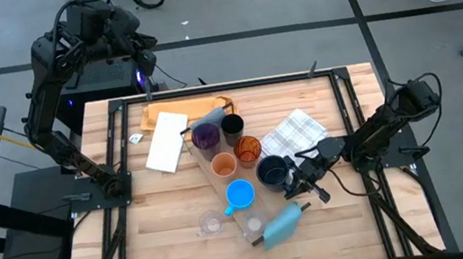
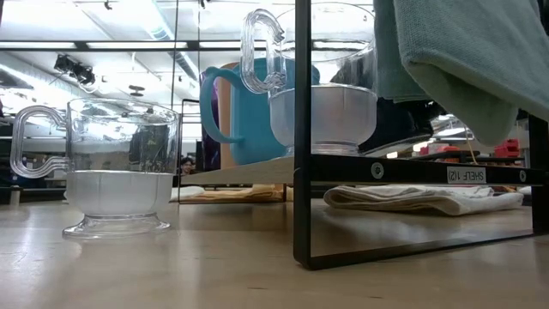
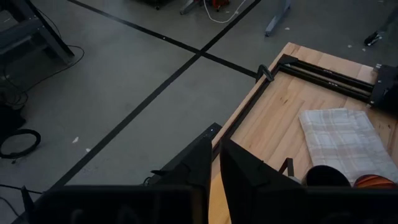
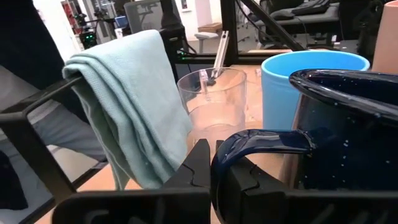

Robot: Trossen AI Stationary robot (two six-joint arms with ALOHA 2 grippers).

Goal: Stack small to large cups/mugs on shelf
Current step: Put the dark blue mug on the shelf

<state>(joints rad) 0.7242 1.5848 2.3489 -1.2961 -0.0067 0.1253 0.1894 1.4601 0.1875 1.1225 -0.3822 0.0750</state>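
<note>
High view shows you the shelf (image 1: 221,181) standing as a long plank raised above the tabletop, its long axis running diagonally from near the back edge toward the front edge, with a blue-grey cloth (image 1: 283,223) draped over its front end. Along it you have the purple tumbler (image 1: 205,136), black cup (image 1: 232,127), 2 orange cups (image 1: 247,149) and the bright blue mug (image 1: 240,194). The dark navy mug (image 1: 271,171) sits just beside the plank, toward the right edge, touching the right gripper (image 1: 303,176); in the right wrist view its fingers are clamped on the mug's handle (image 4: 261,144). 1 clear glass (image 1: 211,222) stands off the plank near the front edge. The left gripper (image 3: 213,163) hangs beyond the back-left corner, fingers closed together. From the low view, most cups are hidden behind the glasses and cloth.
</note>
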